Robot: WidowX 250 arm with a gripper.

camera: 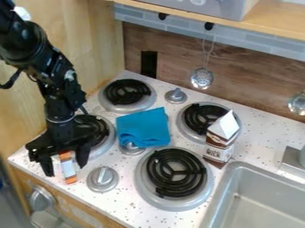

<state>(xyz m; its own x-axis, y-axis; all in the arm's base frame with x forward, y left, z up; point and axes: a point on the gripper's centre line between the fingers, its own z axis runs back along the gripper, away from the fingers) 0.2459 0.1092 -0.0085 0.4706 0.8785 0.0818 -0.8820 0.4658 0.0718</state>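
The black gripper [65, 169] hangs low at the stove's left front corner, standing open. Between its spread fingers lies a small orange and white box [68, 170], partly hidden under the gripper at its far end. A folded blue cloth [143, 128] rests in the middle of the stove top, partly over a silver knob [131, 148]. To the right, a brown and white milk carton [221, 140] stands upright at the edge of the back right burner [195, 116].
The front right burner [174, 173] and a silver knob [102, 179] lie right of the gripper. The front left burner [101, 132] is partly behind the arm. A sink [262, 196] is at the lower right. Ladles [202, 78] hang along the back wall.
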